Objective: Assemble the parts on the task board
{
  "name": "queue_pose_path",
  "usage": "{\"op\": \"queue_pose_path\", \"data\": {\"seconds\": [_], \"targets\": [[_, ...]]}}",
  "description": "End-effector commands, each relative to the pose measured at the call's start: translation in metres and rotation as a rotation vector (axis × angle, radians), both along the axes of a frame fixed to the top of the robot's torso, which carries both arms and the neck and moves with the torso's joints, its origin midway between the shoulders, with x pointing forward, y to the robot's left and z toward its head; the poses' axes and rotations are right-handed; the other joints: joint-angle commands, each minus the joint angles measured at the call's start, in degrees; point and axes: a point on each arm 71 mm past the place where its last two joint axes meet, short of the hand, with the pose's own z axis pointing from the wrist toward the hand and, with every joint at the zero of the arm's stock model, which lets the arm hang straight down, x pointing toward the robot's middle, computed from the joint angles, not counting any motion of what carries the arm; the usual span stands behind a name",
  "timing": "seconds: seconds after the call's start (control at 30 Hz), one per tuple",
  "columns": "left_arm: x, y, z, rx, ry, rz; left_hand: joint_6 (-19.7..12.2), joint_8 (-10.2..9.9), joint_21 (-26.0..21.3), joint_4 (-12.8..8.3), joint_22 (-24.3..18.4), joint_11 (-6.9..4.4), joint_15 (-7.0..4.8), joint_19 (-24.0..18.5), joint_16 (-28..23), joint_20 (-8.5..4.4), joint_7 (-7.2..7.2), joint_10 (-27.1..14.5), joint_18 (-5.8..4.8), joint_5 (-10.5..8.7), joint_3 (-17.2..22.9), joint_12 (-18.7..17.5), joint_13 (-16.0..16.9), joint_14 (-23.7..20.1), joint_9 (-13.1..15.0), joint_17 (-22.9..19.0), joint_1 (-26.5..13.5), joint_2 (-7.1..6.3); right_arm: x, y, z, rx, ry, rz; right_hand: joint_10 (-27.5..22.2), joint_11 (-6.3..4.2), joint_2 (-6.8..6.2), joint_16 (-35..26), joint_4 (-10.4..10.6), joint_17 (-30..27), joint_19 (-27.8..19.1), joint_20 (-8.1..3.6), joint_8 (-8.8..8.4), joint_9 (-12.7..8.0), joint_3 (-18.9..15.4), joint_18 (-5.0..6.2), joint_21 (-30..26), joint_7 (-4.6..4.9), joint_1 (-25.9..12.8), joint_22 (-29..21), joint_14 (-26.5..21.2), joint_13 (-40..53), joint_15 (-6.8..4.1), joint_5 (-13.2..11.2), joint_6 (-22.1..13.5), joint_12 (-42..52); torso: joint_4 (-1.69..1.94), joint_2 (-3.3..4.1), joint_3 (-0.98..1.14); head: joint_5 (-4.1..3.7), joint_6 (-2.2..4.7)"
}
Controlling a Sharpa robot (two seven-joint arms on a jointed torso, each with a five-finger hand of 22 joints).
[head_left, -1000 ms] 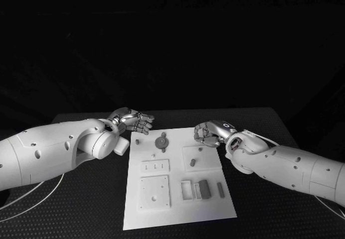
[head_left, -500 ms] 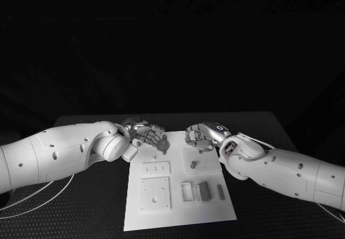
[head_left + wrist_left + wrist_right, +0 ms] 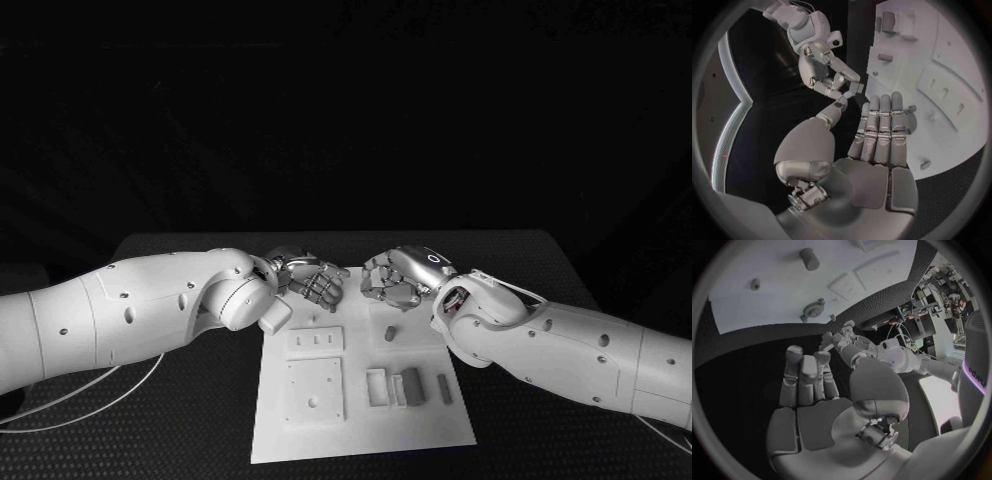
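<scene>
Hovering with fingers partly curled, grasping nothing — left silver hand and right silver hand crowding the flat white task board at twelve o'clock; risking colliding there — knocking the small grey round geared part.

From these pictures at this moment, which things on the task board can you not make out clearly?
- Head view: the far end of the task board lies under the left hand and the right hand, so any parts there are hidden.
- Right wrist view: the round part is too small to tell its shape in detail.
- Left wrist view: the board is cut off by the circle's rim.
</scene>
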Motion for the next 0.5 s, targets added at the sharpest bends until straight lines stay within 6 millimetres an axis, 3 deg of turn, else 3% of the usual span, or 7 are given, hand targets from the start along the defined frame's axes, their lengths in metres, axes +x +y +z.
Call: {"op": "queue_pose_path", "data": {"seconds": [0.03, 0.5], "targets": [[-0.0032, -0.0066, -0.0001, -0.024, 0.020, -0.043, -0.4, -0.3, -0.3, 0.0, 0.1, 0.07, 0.03, -0.5, -0.3, 0.14, 0.20, -0.3, 0.81, -0.18, -0.5, -0.3, 0.1, -0.4, -0.1, 0.0, -0.7, -0.10, -0.0021, 0.0044, 0.0012, -0.001, -0.008, 0.011, 0.2, -0.09, 0.23, 0.3, 0.1, -0.1, 0.3, -0.06, 0.16, 0.3, 0.3, -0.10, 0.2, 2.10, 0.4, 0.0, 0.3, -0.1, -0.19, 0.3, 6.9, 0.0, -0.02, 0.03, 0.00, 0.17, -0.01], [-0.0036, -0.0092, 0.0007, -0.040, 0.015, -0.047, -0.5, -0.6, -0.6, -0.2, 0.1, 0.15, 0.06, -0.5, -0.6, 0.19, 0.04, -0.5, 0.90, -0.18, -1.5, -0.6, 0.1, -0.5, -0.3, 0.2, -1.4, -0.33, -0.0046, 0.0115, 0.0020, 0.006, -0.001, 0.028, 0.3, -0.12, 0.23, 0.3, 0.1, -0.1, 0.4, -0.10, 0.11, 0.3, 0.4, -0.10, 0.2, 2.08, 0.3, 0.0, 0.3, -0.1, -0.22, 0.3, 7.0, -0.1, -0.03, 0.01, 0.01, 0.10, -0.18]]}}
